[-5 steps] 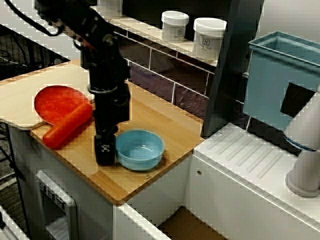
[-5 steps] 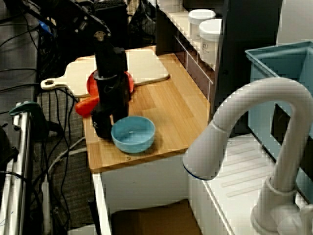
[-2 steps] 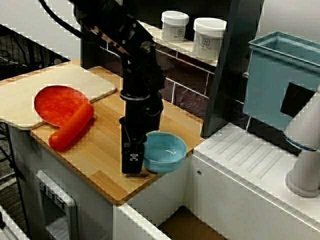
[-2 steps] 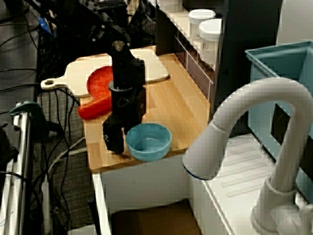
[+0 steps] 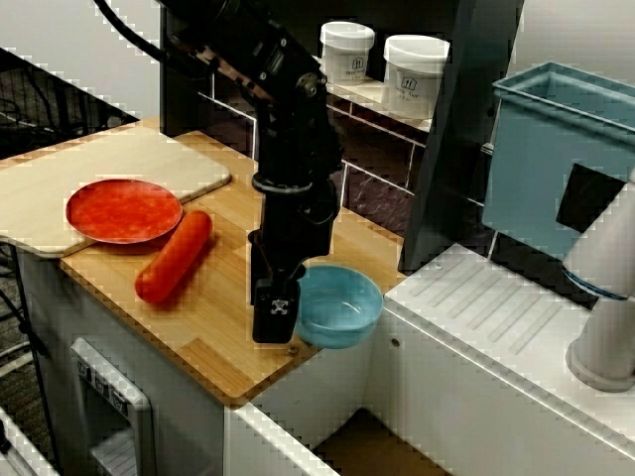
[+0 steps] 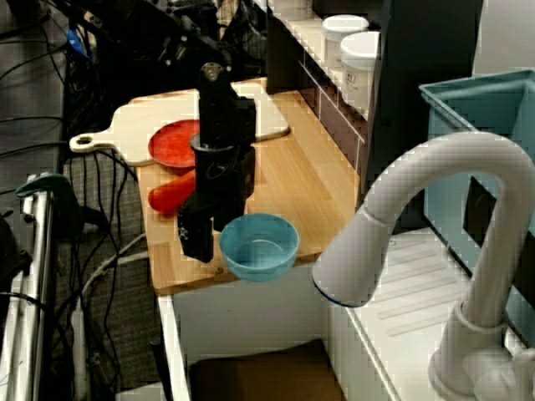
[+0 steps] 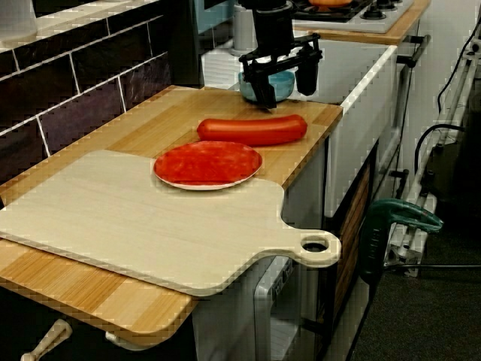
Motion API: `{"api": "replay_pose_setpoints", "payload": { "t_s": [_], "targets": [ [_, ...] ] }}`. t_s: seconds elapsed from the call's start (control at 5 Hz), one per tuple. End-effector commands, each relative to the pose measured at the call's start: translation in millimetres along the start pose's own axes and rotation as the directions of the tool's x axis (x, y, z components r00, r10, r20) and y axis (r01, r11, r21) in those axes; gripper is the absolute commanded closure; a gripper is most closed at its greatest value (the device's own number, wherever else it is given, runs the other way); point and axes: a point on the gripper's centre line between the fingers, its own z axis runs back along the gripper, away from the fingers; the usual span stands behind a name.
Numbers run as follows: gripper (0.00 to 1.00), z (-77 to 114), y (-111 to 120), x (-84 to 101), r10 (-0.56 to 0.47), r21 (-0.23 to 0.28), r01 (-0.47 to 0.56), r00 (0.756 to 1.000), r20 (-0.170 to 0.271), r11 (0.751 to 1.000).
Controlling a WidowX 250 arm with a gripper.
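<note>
In the view from the front, my black gripper [image 5: 286,302] stands at the left rim of a light blue bowl [image 5: 342,307]. One finger is outside the rim; the other seems to be outside it too. The bowl juts past the right end of the wooden counter [image 5: 218,317], toward the white sink unit. In the view from the sink side, the gripper [image 6: 209,238] is left of the bowl [image 6: 261,246]. In the view along the counter, the gripper [image 7: 285,96] hangs in front of the bowl [image 7: 279,81]. A red sausage [image 5: 174,256] lies to the gripper's left.
A red plate [image 5: 124,209] rests on a pale cutting board [image 5: 40,213] at the counter's left end. Two white jars [image 5: 415,74] stand on the back ledge. Right of the counter are a ribbed white drainboard [image 5: 496,317], a grey faucet [image 6: 418,192] and a blue bin [image 5: 556,149].
The gripper has slid right along the counter with the bowl, which now overhangs the right end. The sausage has come off the plate's edge and lies further right.
</note>
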Motion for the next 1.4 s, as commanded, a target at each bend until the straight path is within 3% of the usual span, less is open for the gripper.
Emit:
{"api": "replay_pose_setpoints", "payload": {
  "t_s": [0.0,0.2,0.6,0.8,1.2],
  "targets": [
    [0.0,15.7,22.6,-4.1,0.068,0.024,-0.069,0.997,0.043,0.997],
    [0.0,28.8,40.2,-15.9,0.096,0.006,-0.096,0.994,0.058,0.995],
    [0.0,44.5,51.0,-37.0,0.119,-0.018,-0.118,0.991,0.067,0.993],
    [0.0,52.1,55.2,-41.1,0.191,-0.02,-0.19,0.978,0.084,0.982],
    [0.0,47.8,63.0,-22.0,0.349,0.025,-0.356,0.927,0.139,0.934]
  ]
}}
